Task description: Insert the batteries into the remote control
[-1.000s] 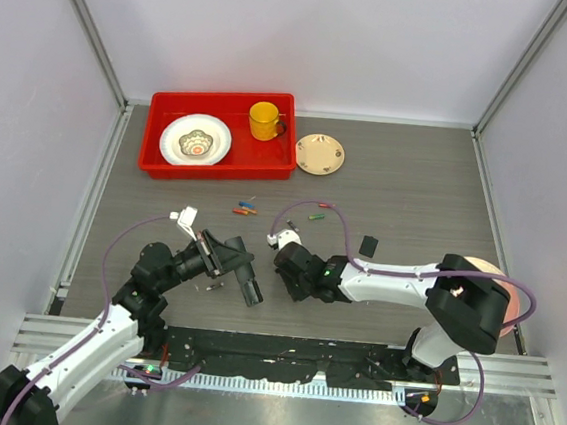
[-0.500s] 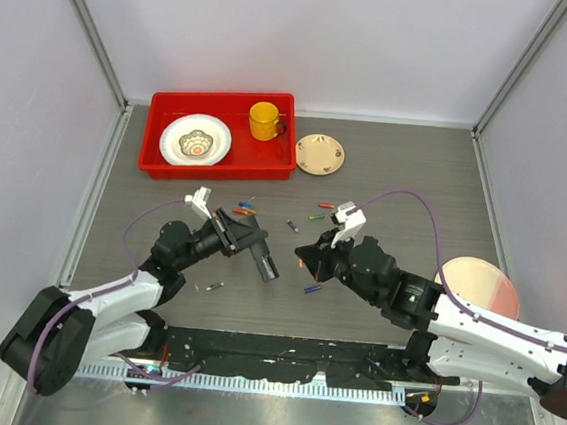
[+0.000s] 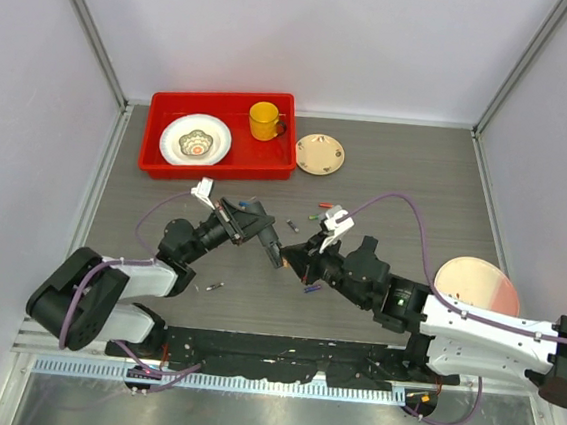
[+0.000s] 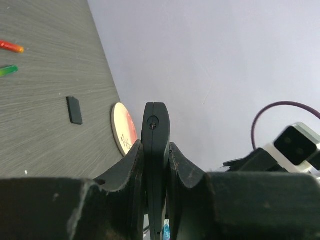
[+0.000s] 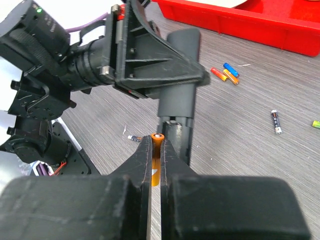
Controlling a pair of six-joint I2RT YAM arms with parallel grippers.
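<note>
One red tray (image 3: 243, 163) sits at the far left of the grey table (image 3: 418, 175). Inside it are a white plate (image 3: 196, 140) and a yellow mug (image 3: 264, 120). Just beside the tray's right end lies a beige saucer (image 3: 320, 154), and a pink plate (image 3: 475, 288) lies near the right arm.

The remote control (image 5: 180, 85), a slim black bar, is held off the table, clamped edge-on between the narrowly set jaws of the left gripper (image 4: 156, 155). Its lower end shows an open battery bay. The right gripper (image 5: 156, 145) has its jaws pinched on an upright orange battery (image 5: 156, 165). The battery's tip is close to that open end, but whether they touch cannot be told.

Loose batteries (image 3: 246, 209) lie scattered between the tray and the arms. A small black cover (image 4: 74, 110) lies apart from them.
</note>
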